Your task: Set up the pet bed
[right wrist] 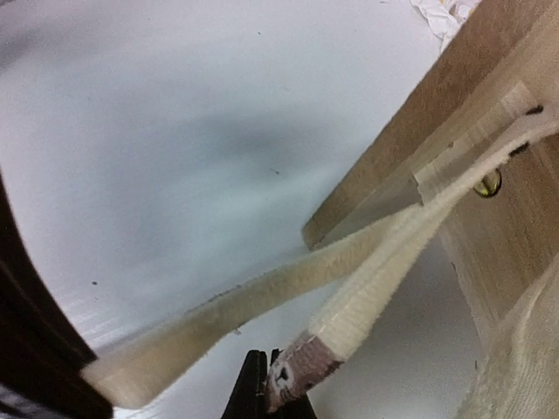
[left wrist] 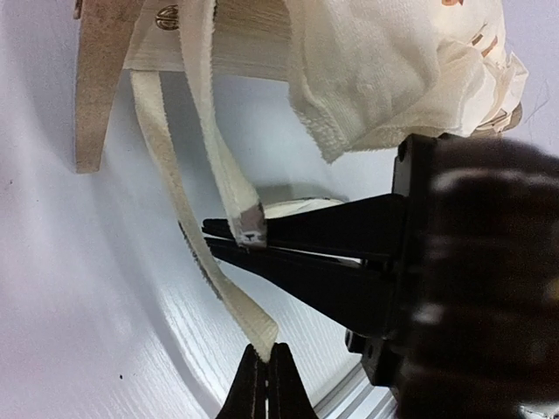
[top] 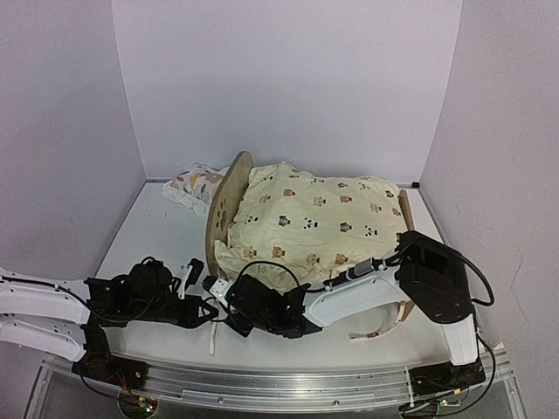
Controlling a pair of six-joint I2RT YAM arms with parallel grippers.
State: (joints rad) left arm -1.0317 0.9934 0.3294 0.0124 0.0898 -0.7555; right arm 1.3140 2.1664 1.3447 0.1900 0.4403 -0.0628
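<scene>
The pet bed (top: 229, 196) stands mid-table, a cream animal-print quilt (top: 314, 218) spread over it. Two cream tie straps hang from its near-left wooden corner (left wrist: 92, 78). My left gripper (left wrist: 262, 356) is shut on the tip of the plain strap (left wrist: 175, 192). My right gripper (right wrist: 278, 374) is shut on the grey tagged end of the second strap (right wrist: 384, 279). In the left wrist view the right gripper's black fingers (left wrist: 288, 237) reach in level from the right, just above the left fingertips. Both grippers meet in front of the bed's near-left corner (top: 214, 301).
A leaf-print pillow (top: 194, 183) lies behind the bed's left end board. Another loose strap (top: 376, 330) loops off the bed's near-right corner. Quilt folds (left wrist: 393, 61) hang over the frame edge above the grippers. White walls close in the table on three sides.
</scene>
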